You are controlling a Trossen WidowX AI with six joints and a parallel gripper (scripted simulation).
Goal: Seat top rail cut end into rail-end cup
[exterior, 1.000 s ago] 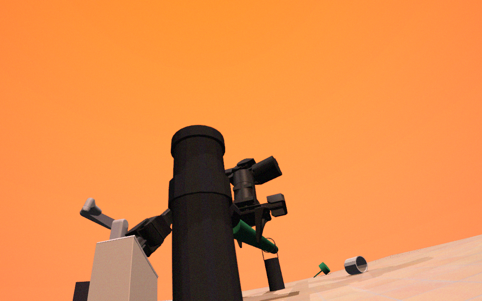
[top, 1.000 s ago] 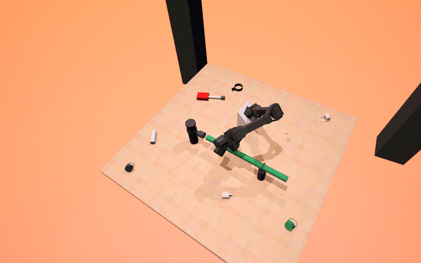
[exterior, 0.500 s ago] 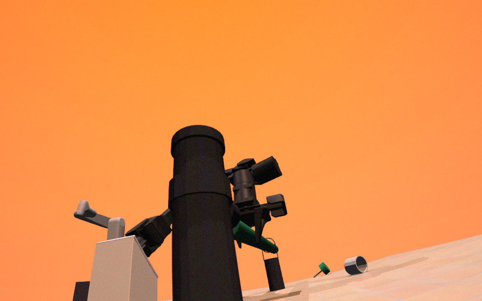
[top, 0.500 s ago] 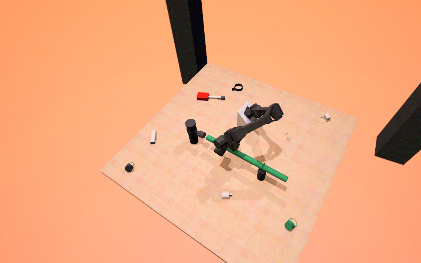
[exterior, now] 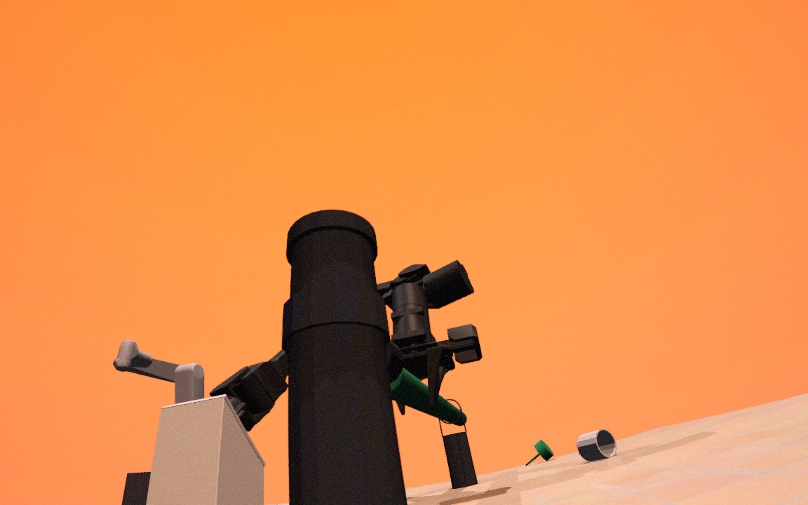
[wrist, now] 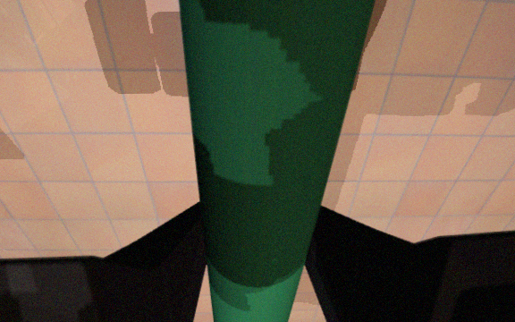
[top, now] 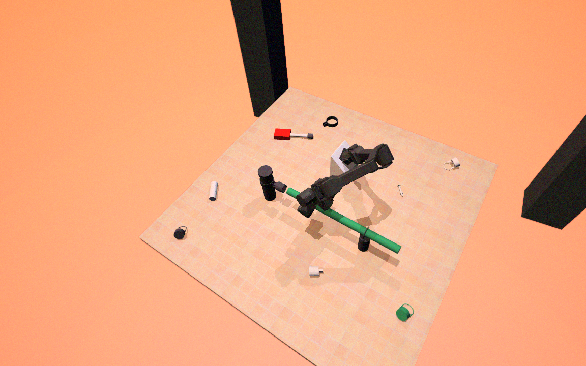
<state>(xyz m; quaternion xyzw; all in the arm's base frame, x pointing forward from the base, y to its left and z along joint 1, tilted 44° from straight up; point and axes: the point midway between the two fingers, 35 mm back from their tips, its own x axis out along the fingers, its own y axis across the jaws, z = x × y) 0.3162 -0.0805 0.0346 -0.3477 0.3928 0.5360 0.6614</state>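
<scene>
The green rail passes through the loop above the short black post. Its cut end lies just outside the mouth of the black rail-end cup, with a narrow gap showing in the top view. The cup hangs on the brace band of the big post. The band sits a little below the post cap. My gripper is shut on the rail, one finger on each side, near its cut end. The cup's inside is hidden.
A white cylinder, a black loop cap, a white cap and a green loop cap lie around the mat. A red-handled tool and a black ring lie at the back. Dark pillars stand beyond the mat.
</scene>
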